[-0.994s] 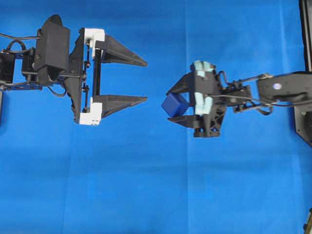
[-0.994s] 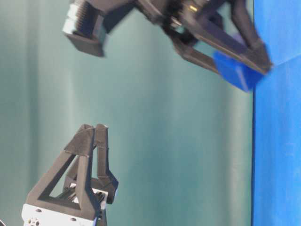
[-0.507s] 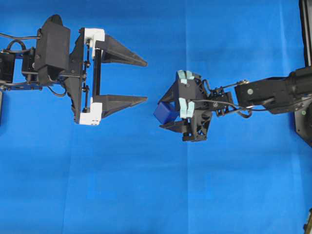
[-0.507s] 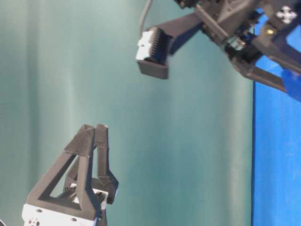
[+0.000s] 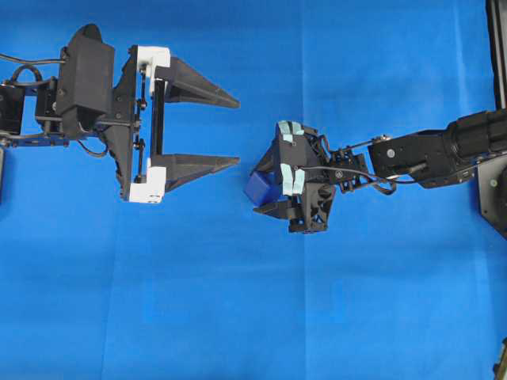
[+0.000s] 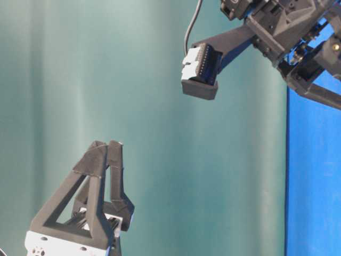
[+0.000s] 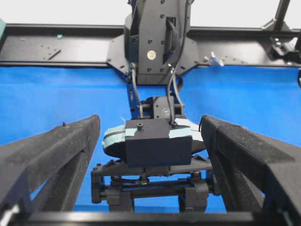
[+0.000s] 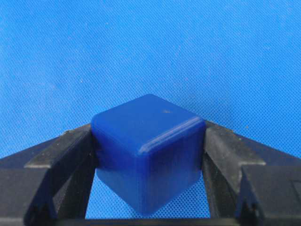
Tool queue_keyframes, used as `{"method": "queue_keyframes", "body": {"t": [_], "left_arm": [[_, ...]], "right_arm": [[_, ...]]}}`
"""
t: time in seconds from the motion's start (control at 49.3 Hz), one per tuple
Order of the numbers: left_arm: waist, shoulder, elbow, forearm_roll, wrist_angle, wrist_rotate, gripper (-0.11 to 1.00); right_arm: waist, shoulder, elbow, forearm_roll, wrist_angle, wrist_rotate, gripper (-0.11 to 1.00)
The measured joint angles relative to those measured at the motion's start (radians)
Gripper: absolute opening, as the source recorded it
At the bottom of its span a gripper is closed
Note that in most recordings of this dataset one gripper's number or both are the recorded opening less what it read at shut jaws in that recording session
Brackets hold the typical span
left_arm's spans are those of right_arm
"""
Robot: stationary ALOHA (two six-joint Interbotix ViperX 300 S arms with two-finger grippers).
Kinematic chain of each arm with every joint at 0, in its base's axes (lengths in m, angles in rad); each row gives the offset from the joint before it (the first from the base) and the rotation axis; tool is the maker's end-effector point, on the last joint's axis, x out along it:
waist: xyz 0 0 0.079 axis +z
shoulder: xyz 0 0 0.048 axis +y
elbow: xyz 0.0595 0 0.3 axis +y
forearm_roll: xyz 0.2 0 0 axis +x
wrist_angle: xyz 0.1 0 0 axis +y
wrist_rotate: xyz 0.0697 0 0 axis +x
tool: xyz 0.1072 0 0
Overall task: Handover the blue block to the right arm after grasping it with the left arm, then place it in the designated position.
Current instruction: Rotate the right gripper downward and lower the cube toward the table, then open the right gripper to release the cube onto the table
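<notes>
The blue block (image 5: 258, 188) is a small dark-blue cube clamped between the black fingers of the right gripper (image 5: 255, 190), which tilts down toward the blue cloth right of centre. In the right wrist view the block (image 8: 148, 146) fills the gap of the right gripper (image 8: 148, 128), a finger pressed on each side, cloth close beneath. The left gripper (image 5: 238, 131), with white brackets, hovers wide open at the left, its fingertips a short way from the block, holding nothing. From the left wrist camera the left gripper (image 7: 150, 120) frames the right gripper's body (image 7: 157, 146), which hides the block.
A black frame rail (image 5: 495, 47) runs down the right edge. In the table-level view the left gripper's fingers (image 6: 101, 186) stand bottom left and the right arm (image 6: 277, 26) top right, before a teal backdrop. A black frame beam (image 7: 47, 47) crosses behind the cloth.
The right gripper has moved left and down toward the cloth, tipping forward with the block still clamped. The left gripper has stayed where it was, open.
</notes>
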Motion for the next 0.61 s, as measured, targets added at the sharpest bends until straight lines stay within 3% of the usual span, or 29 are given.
{"method": "queue_keyframes", "body": {"t": [0.608], "left_arm": [[-0.006,0.0,0.0,-0.002,0.0,0.0,0.91]], "right_arm": [[-0.003,0.017,0.0,0.017,-0.018,0.0,0.55]]}}
